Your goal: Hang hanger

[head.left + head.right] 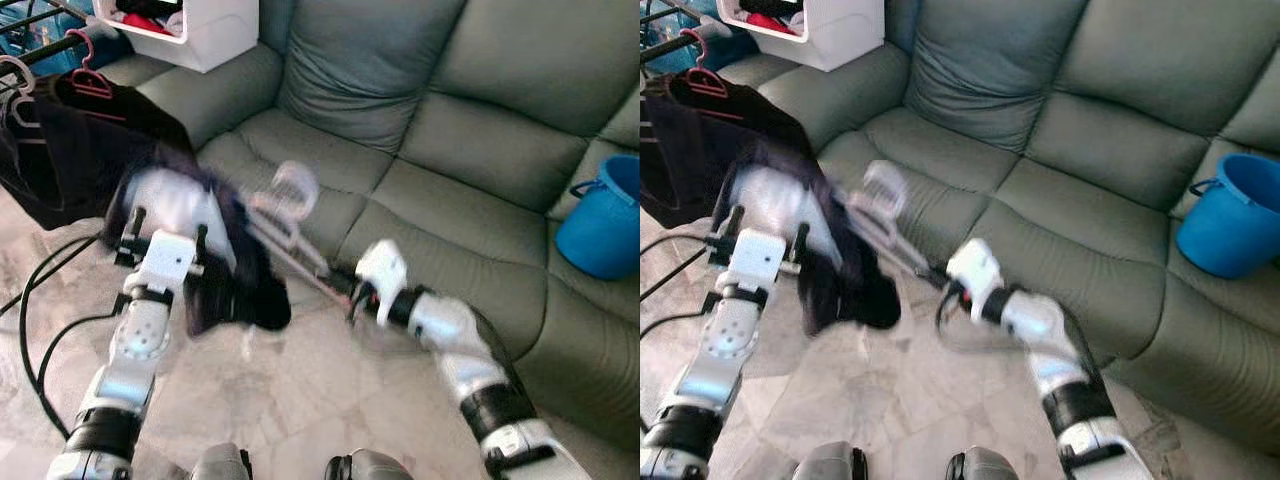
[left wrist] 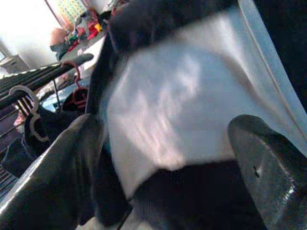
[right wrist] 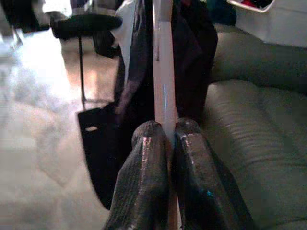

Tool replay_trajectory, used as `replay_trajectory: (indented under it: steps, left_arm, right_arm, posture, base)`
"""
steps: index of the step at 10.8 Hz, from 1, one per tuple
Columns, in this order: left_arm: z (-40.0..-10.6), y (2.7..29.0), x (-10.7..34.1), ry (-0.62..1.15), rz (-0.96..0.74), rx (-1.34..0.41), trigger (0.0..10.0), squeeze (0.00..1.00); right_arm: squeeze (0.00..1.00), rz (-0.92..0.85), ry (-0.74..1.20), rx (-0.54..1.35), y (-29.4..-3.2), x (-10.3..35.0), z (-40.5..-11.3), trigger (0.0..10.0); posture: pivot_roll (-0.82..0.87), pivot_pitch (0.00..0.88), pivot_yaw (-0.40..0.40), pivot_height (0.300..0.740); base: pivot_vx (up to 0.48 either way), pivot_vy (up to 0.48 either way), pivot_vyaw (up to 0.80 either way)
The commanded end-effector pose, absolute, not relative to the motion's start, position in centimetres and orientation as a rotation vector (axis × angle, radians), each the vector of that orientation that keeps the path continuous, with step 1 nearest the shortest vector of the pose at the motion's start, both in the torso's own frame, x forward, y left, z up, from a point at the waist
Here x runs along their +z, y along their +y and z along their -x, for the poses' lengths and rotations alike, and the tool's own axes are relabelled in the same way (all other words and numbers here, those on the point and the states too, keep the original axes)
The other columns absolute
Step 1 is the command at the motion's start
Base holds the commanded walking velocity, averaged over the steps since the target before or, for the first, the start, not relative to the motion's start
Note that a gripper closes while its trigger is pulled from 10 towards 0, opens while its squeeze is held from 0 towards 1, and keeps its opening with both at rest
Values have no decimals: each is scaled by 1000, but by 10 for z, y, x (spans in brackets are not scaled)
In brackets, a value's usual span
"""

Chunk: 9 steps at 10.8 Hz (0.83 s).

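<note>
A white plastic hanger [image 1: 285,225] carries a dark garment with a white panel [image 1: 235,275] and is held over the floor in front of the sofa. My right gripper [image 1: 340,285] is shut on one arm of the hanger [image 3: 163,72], its fingers [image 3: 146,158] pressed against the white bar. My left gripper [image 1: 168,232] is open at the garment's other side, with the white cloth [image 2: 182,100] between its spread fingers [image 2: 72,163]. At the far left stands a clothes rack [image 2: 43,72] with a pink hanger [image 1: 90,75] and dark clothes [image 1: 70,150] on it.
A grey-green sofa [image 1: 450,130] spans the back and right, with a blue bucket [image 1: 605,220] on its right seat. A white bin [image 1: 195,30] of clothes sits on the sofa's left arm. Black cables [image 1: 40,300] hang from my left arm above the marble floor at the left.
</note>
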<state>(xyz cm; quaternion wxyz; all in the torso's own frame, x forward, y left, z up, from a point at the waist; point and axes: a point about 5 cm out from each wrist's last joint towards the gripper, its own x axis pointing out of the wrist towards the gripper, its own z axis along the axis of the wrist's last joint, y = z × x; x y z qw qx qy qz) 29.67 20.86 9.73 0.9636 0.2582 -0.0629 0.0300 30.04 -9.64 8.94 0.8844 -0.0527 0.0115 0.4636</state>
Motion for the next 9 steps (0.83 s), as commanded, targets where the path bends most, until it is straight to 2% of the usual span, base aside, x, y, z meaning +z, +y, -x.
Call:
replay_trajectory:
  steps: [1, 3, 6, 8, 9]
  left_arm:
    - [-297, 210, 95, -112, -511, 76, 10000, 0]
    - [-299, 214, 99, -117, -501, 91, 10000, 0]
    - [-302, 210, 117, -170, -394, 75, 10000, 0]
    - [-303, 210, 119, -174, -390, 58, 10000, 0]
    - [-302, 207, 118, -171, -376, 35, 10000, 0]
  right_arm:
    - [0, 53, -40, 996, -98, 112, -310, 0]
    - [0, 94, -13, 1054, -102, 116, -316, 0]
    - [0, 154, 72, 1140, -104, 105, -315, 0]
    - [0, 341, 91, 1188, -111, 97, -311, 0]
    - [0, 381, 82, 1179, -114, 99, -314, 0]
  posture:
    - [-34, 0, -71, 740]
    - [-34, 0, -71, 740]
    - [-29, 0, -71, 740]
    - [-28, 0, -69, 740]
    - [-35, 0, -67, 740]
  base:
    - [0, 0, 0]
    - [0, 0, 0]
    - [0, 0, 0]
    - [0, 0, 0]
    - [0, 0, 0]
